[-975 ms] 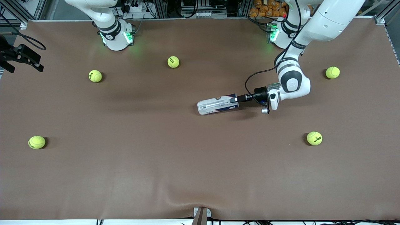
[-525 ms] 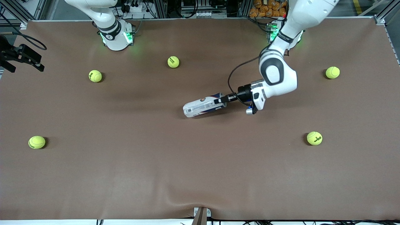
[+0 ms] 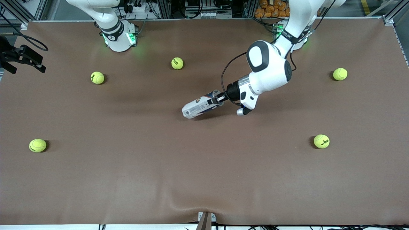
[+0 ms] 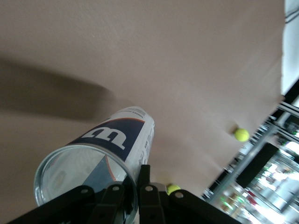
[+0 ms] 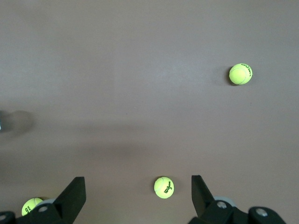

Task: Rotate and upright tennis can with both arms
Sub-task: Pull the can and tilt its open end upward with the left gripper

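The tennis can, a clear tube with a white and dark-blue label, is near the middle of the table, tilted with its open end raised. My left gripper is shut on the rim of that open end. In the left wrist view the tennis can points away from the left gripper, one finger inside the mouth and one outside. Its closed end is low by the table; whether it touches I cannot tell. My right gripper hangs open high over the table, holding nothing. It is in the front view.
Several yellow-green tennis balls lie scattered: one near the right arm's base, one beside it, one toward the right arm's end, two toward the left arm's end. My right gripper juts in at the table's edge.
The left arm has swung the can toward the right arm's end of the table and turned it, so it lies more slanted. The grip has stayed shut. The right arm has not moved.
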Tool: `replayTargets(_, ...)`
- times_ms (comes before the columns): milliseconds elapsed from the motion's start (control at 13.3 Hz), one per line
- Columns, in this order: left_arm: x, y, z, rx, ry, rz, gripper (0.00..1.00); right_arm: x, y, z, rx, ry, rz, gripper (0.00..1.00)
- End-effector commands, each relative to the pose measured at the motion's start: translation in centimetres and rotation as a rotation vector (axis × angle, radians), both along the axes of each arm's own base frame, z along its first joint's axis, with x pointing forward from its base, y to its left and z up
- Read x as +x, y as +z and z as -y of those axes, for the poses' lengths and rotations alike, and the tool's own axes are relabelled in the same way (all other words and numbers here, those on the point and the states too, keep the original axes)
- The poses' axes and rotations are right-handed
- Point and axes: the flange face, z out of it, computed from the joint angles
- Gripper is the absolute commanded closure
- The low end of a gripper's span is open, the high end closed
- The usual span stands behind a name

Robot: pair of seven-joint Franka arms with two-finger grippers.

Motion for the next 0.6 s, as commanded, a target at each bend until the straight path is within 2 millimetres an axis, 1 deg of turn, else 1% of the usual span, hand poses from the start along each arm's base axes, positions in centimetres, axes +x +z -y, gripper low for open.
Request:
replayTargets(0,0.1,2.4,2.3,0.109,0.005,0.01,1.0,-0.4,0.0,0.0,0.021,0.0,-0.002,0.0)
replayTargets(150,0.1,3.6,3.6,0.215,-0.013,0.026,1.0,-0.4,0.0,0.0,0.021,0.0,-0.002,0.0)
replayTargets(300,0.3,5.7,4.8,0.333,-0.043,0.014,1.0,-0.4,0.0,0.0,0.02,0.0,-0.002,0.0)
replayTargets(450,-0.5,6.9,6.6,0.434,-0.084,0.001,1.0,-0.4,0.1,0.0,0.02,0.0,0.0,0.0)
replayTargets(525,-0.8,7.1,7.3,0.481,-0.099,-0.007,1.0,-0.4,0.0,0.0,0.021,0.0,-0.002,0.0)
